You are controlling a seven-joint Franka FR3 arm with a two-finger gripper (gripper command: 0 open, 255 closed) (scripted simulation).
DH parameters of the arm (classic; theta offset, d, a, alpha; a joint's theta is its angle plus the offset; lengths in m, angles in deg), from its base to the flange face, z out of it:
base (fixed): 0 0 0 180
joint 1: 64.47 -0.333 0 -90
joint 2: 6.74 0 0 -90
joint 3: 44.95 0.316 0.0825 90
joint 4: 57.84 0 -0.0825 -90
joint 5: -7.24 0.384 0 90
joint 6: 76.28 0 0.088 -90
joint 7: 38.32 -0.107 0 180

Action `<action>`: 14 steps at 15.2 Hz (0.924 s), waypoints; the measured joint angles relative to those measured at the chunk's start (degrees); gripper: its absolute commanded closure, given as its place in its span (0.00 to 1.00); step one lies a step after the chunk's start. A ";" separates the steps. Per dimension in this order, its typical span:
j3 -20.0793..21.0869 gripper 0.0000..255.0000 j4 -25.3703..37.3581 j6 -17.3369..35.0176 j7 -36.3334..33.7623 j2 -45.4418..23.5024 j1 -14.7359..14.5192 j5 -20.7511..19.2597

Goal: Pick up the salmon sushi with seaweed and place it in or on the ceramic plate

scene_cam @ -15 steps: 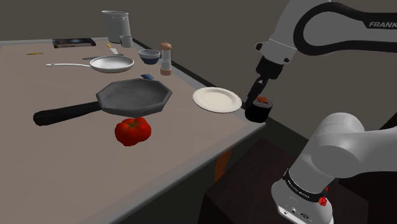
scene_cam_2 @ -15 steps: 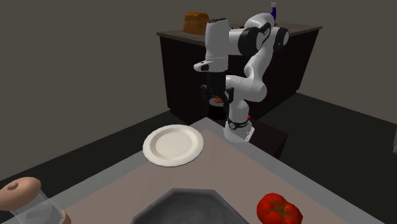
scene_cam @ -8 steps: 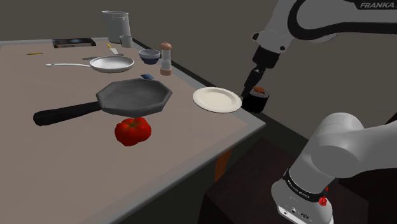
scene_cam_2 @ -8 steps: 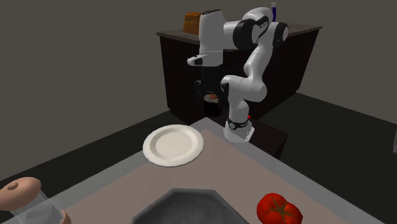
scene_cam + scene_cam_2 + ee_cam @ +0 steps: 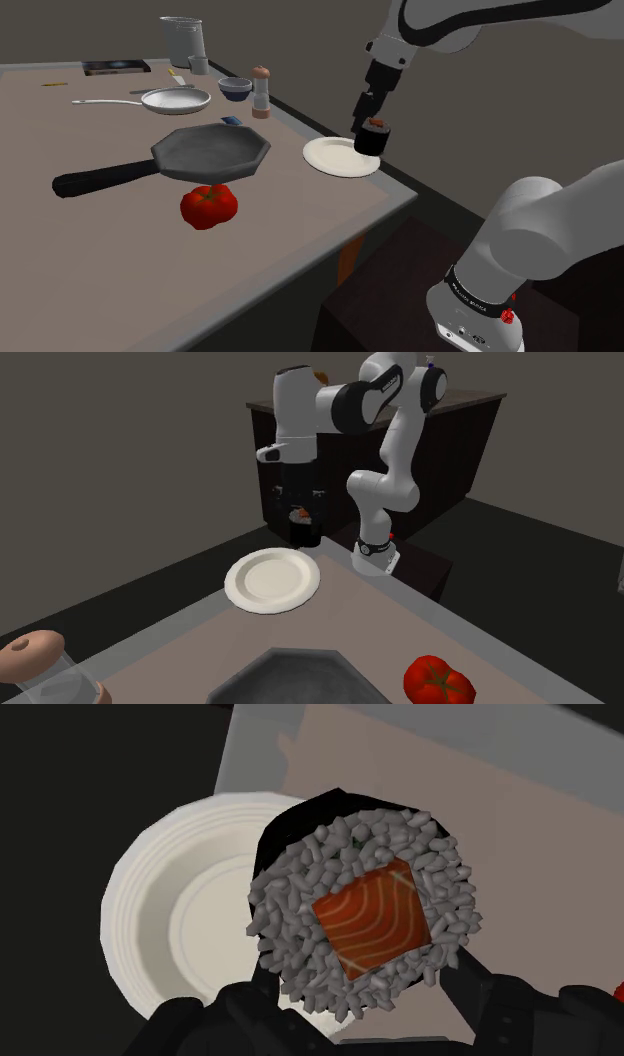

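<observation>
1. Orange salmon, streaked with pale lines, sits as a square in the middle of the sushi (image 5: pixel 365 914). Lumpy grey-white rice rings it and a black seaweed wrap runs around the outside.
2. We see the black fingers (image 5: pixel 478 996) clamped on that wrap, one on each side of the roll. The sushi is held off the surface (image 5: pixel 120 240), not resting on anything.
3. The roll stands upright. Its short axis runs along the fingers, and the cut face with the salmon points up toward the wrist camera.
4. In the shoulder view the sushi (image 5: pixel 372 136) hangs over the plate's rim on the side toward the stand. The plate's (image 5: pixel 322 155) middle lies at about 8 o'clock from it.
5. In the second exterior view the sushi (image 5: pixel 304 524) is above the plate (image 5: pixel 272 580), whose middle lies at about 7 o'clock.
6. Along the fingers, the roll overlaps one side of the plate (image 5: pixel 130 904) while the bare well lies off to the side. We judge the sushi is not yet centred over it.
7. The plate is round, smooth and off-white, with a shallow well and a broad raised rim. It sits close to the surface's corner.
8. We judge the carry to be nearly done. What remains is a short move toward the plate's middle, a descent and a release.
9. The roll is squat and flat-bottomed, so we expect it to stand steady once set down in the well. Released over the rim, it could tip or fall off the edge.
10. A dark eight-sided skillet (image 5: pixel 210 150) and a red tomato (image 5: pixel 208 205) lie well apart, at 9 and 8 o'clock of the plate.
</observation>
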 measured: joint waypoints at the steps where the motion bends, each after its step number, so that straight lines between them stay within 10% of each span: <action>1: -0.51 1.00 2.54 0.60 0.58 -3.14 -0.15 0.12; 7: -2.62 1.00 14.90 1.87 3.18 -17.17 -0.82 1.48; 14: -3.04 1.00 12.16 6.63 4.42 -19.32 -0.84 2.05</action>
